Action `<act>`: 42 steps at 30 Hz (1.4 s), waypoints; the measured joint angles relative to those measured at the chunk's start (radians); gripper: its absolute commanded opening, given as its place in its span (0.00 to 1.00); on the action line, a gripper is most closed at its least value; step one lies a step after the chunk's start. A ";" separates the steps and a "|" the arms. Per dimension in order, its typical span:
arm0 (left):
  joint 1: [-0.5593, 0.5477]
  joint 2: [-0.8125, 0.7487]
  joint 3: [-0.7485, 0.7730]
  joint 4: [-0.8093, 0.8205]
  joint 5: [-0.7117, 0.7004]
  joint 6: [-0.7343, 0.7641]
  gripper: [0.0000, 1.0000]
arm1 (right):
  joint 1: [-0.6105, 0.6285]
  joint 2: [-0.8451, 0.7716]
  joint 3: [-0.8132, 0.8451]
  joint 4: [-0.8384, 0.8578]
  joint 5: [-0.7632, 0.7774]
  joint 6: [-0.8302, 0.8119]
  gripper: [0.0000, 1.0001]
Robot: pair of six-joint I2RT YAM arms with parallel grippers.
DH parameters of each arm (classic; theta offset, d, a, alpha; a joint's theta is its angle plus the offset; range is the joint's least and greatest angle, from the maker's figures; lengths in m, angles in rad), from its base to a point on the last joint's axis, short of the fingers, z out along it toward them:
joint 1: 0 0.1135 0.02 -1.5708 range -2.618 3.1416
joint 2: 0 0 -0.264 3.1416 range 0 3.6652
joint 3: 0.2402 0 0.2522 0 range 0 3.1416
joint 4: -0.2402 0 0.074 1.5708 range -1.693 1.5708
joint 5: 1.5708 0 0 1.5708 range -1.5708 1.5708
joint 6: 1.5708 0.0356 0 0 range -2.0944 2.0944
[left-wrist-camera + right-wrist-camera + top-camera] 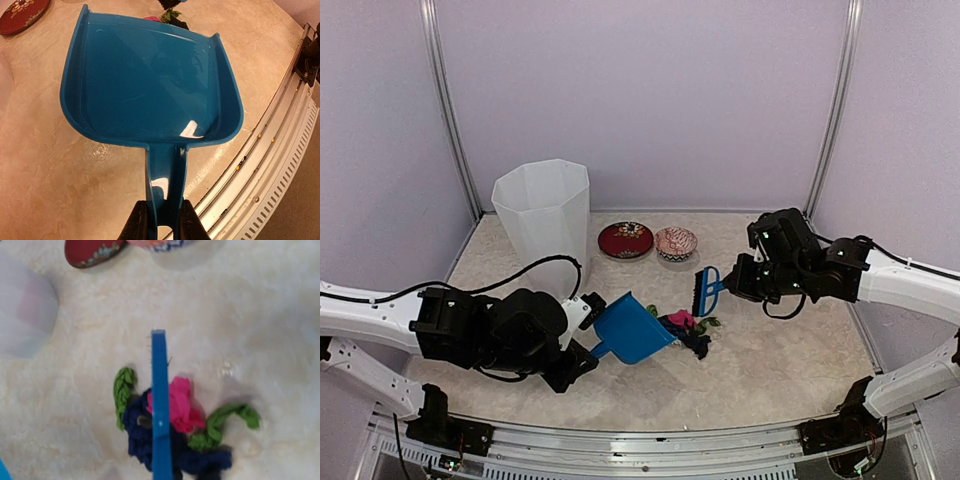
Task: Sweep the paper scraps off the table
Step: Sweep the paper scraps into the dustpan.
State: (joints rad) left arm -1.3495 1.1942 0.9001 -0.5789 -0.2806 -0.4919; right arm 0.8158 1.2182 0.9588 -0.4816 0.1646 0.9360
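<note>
- The paper scraps lay in one loose pile just right of centre in the top view, in pink, green, navy and black.
- The pile rested on the table, a beige mottled surface with a metal frame along its lower edge.
- In the right wrist view the paper scraps sat at lower centre, with green strips on both sides of a pink and navy cluster.
- A blue dustpan stood just left of the pile, its open mouth facing the scraps and tilted down toward the table.
- In the left wrist view the dustpan filled the frame and its tray held no scraps; a few showed beyond its far lip at top centre.
- The left tool was closed on the dustpan handle, one finger on each side.
- A blue brush hung just upper right of the pile.
- The right tool was closed on the brush.
- In the right wrist view the brush ran as a narrow vertical bar across the pile.
- A white bin stood at upper left, with a red plate and a pink-and-white bowl to its right.
</note>
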 measured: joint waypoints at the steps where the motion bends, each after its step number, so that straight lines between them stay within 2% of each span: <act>1: 0.000 0.005 0.000 0.000 0.006 0.000 0.00 | -0.002 0.006 0.006 0.004 0.001 -0.011 0.00; 11: 0.000 0.054 -0.019 0.011 0.104 -0.002 0.00 | -0.049 0.031 0.048 -0.044 0.094 -0.194 0.00; 19: 0.003 0.099 -0.074 0.046 0.191 -0.013 0.00 | -0.066 0.037 0.056 -0.109 0.175 -0.413 0.00; 30: 0.075 0.189 -0.081 0.116 0.301 -0.067 0.00 | -0.065 0.179 0.096 -0.132 0.188 -0.698 0.00; 36: 0.119 0.225 -0.081 0.156 0.341 -0.093 0.00 | -0.011 0.275 0.137 -0.165 0.230 -0.808 0.00; 42: 0.132 0.311 -0.078 0.195 0.371 -0.111 0.00 | 0.062 0.344 0.187 -0.216 0.276 -0.848 0.00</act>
State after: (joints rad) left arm -1.2179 1.5047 0.8219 -0.3836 0.0906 -0.6033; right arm 0.8780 1.5623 1.1458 -0.6971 0.4408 0.0879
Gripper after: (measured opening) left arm 0.161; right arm 0.051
